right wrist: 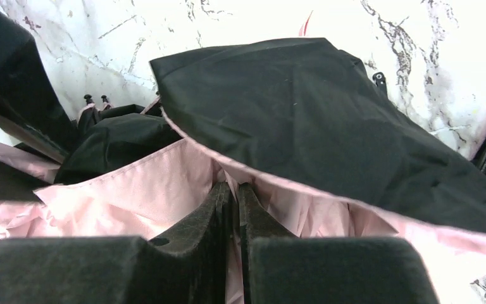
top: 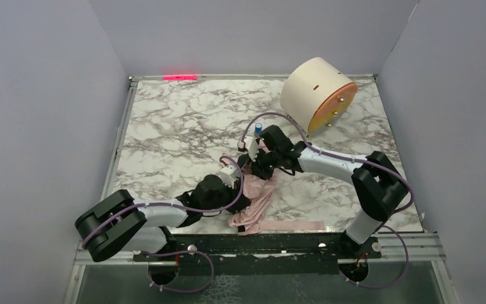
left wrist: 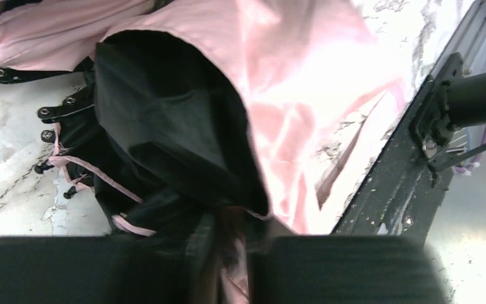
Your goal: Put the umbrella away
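The umbrella (top: 255,201) lies crumpled on the marble table near the front edge, pale pink outside with a black lining. Its long pink strap (top: 294,225) trails to the right. My left gripper (top: 233,190) is at its left side, and in the left wrist view (left wrist: 231,235) it is starting to open around a fold of pink and black fabric (left wrist: 291,95). My right gripper (top: 254,162) is at its far end, and in the right wrist view (right wrist: 234,189) it is shut on the pink fabric (right wrist: 133,190) below a black panel (right wrist: 291,114). Shaft and handle are hidden.
A cream cylindrical drum (top: 313,88) with an orange face lies on its side at the back right. A black metal rail (top: 259,244) runs along the table's near edge, also in the left wrist view (left wrist: 405,177). Grey walls stand on three sides.
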Tool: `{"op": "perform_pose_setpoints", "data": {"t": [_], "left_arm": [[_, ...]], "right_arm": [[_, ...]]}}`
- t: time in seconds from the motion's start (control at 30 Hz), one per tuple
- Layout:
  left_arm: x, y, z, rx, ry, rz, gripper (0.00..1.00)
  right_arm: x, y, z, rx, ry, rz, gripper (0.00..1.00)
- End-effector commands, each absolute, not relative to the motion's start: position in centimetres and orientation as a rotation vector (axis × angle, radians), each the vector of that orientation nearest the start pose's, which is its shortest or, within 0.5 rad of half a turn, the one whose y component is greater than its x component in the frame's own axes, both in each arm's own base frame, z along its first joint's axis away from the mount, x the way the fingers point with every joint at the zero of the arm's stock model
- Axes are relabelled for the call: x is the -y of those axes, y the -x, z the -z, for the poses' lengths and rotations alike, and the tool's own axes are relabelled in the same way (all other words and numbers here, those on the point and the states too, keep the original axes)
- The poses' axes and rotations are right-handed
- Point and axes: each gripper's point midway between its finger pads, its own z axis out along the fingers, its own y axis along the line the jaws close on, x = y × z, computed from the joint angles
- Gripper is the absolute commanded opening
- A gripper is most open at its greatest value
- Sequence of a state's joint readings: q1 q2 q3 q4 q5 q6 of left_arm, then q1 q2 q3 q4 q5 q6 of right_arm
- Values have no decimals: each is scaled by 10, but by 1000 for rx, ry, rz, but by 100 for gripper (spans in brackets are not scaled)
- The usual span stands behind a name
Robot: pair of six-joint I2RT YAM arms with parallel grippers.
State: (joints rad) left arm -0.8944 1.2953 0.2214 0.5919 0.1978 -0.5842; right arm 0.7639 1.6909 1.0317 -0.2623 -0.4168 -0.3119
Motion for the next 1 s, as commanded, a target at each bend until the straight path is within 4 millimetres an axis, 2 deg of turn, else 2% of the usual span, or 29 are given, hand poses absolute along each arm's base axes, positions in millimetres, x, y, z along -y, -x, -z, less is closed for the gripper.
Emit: {"op": "perform_pose_setpoints", "data": {"t": [0.0, 0.07, 0.2, 0.27, 0.37, 0.47, 0.53, 0.63, 0.8, 0.97], "left_arm": [[296, -156, -84, -2059, -463, 1179, 31], [293, -156, -101, -2028, -437, 1196, 44], [273, -163, -133, -1996, -346, 1120, 50], [251, -173, -157, -1955, -253, 1023, 50], [212, -190, -181, -1907, -79, 857, 55], [193, -201, -200, -1867, -18, 751, 58], [194, -210, -201, -1889, -44, 682, 61], [208, -229, -189, -1972, -125, 611, 62], [238, -260, -182, -2038, -269, 735, 62], [252, -279, -184, -2026, -373, 780, 62]], "right_arm": [[-301, -241, -46, -2156, 1400, -619, 15], [-300, -242, -47, -2155, 1367, -609, 15], [-300, -244, -53, -2127, 1298, -617, 15], [-301, -242, -54, -2118, 1272, -629, 14], [-302, -241, -56, -2098, 1250, -652, 15], [-304, -240, -60, -2071, 1239, -672, 15], [-305, -240, -63, -2049, 1229, -678, 15], [-303, -240, -64, -2028, 1214, -675, 15], [-306, -240, -67, -1998, 1200, -693, 15], [-309, -239, -70, -1985, 1195, -712, 14]]}}
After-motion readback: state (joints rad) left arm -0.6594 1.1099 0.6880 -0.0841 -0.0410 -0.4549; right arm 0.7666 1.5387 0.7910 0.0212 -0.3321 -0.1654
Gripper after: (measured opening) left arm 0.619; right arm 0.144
